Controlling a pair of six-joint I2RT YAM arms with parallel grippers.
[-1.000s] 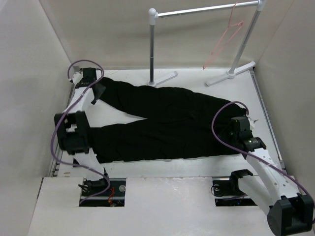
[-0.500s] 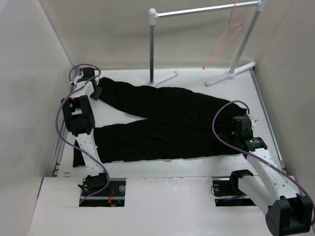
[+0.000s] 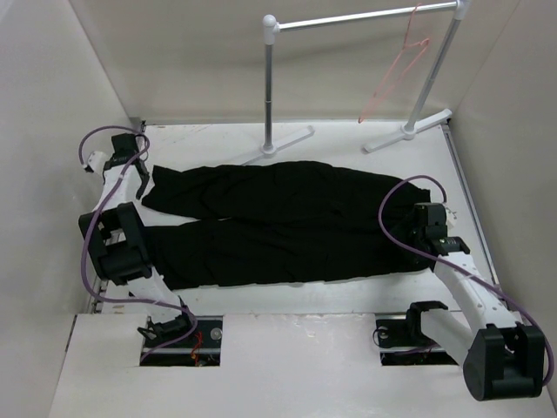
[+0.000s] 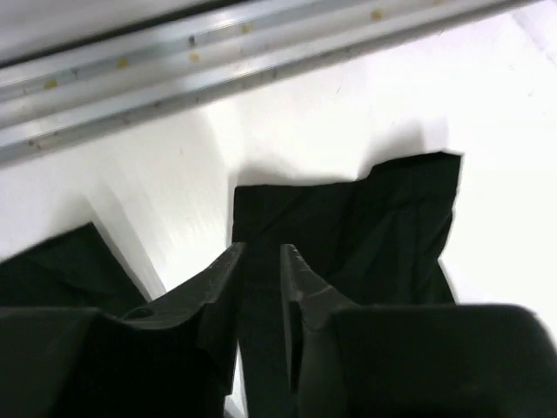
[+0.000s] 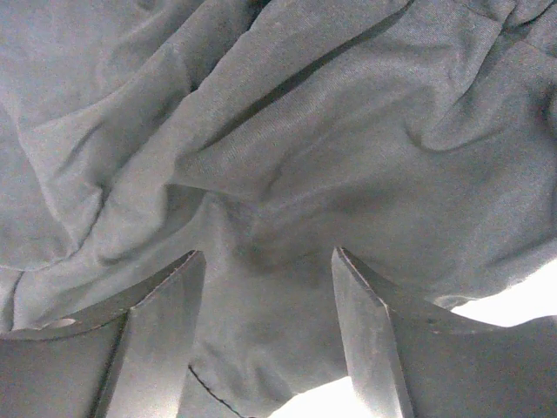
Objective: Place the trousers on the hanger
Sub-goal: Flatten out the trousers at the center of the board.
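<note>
The black trousers [image 3: 287,226] lie flat across the table, waist to the right and both legs pointing left. My left gripper [image 3: 139,180] is at the cuff of the far leg, and in the left wrist view [image 4: 261,254] it is opening above the black cloth [image 4: 383,226]. My right gripper [image 3: 419,233] rests on the waist end. In the right wrist view [image 5: 264,259] its fingers [image 5: 178,287] stand apart with a fold of the trousers [image 5: 287,157] between them. The pink hanger [image 3: 393,74] hangs from the rack's bar at the far right.
The white tubular garment rack [image 3: 270,83] stands at the back, its feet [image 3: 291,139] on the table just beyond the trousers. Walls close in on the left, right and back. A metal rail [image 4: 218,61] runs along the table's left edge.
My left gripper has pulled the far leg's cuff left and towards me, so the two legs now lie nearly parallel. The right gripper has stayed on the waist.
</note>
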